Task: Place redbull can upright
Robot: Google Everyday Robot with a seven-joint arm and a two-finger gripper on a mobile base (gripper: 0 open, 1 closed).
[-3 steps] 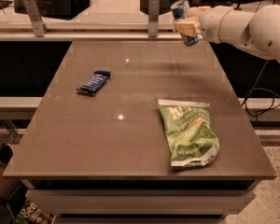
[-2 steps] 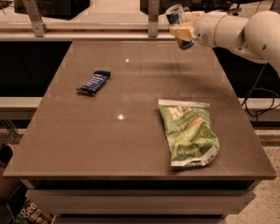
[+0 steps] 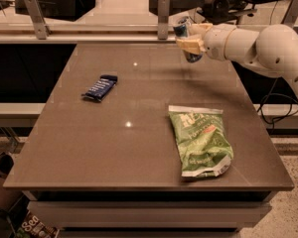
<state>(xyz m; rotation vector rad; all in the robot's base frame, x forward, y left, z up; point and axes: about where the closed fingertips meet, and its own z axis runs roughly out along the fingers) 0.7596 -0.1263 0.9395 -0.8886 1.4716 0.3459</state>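
hanging above the far right part of the table (image 3: 139,152), the redbull can (image 3: 184,33) is near upright, slightly tilted, clamped in the gripper (image 3: 191,37). let go from this height, it could bounce and topple, because it is not yet touching the tabletop. the arm reaches in from the right, forearm roughly level.

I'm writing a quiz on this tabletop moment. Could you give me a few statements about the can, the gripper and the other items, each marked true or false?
1. The gripper is shut on the can. True.
2. The can stands on the table. False: it is held in the air over the table's far right part.
3. The snack bar lies left of the chip bag. True.
4. The chip bag touches the snack bar. False: they lie well apart, with the bag on the near right.
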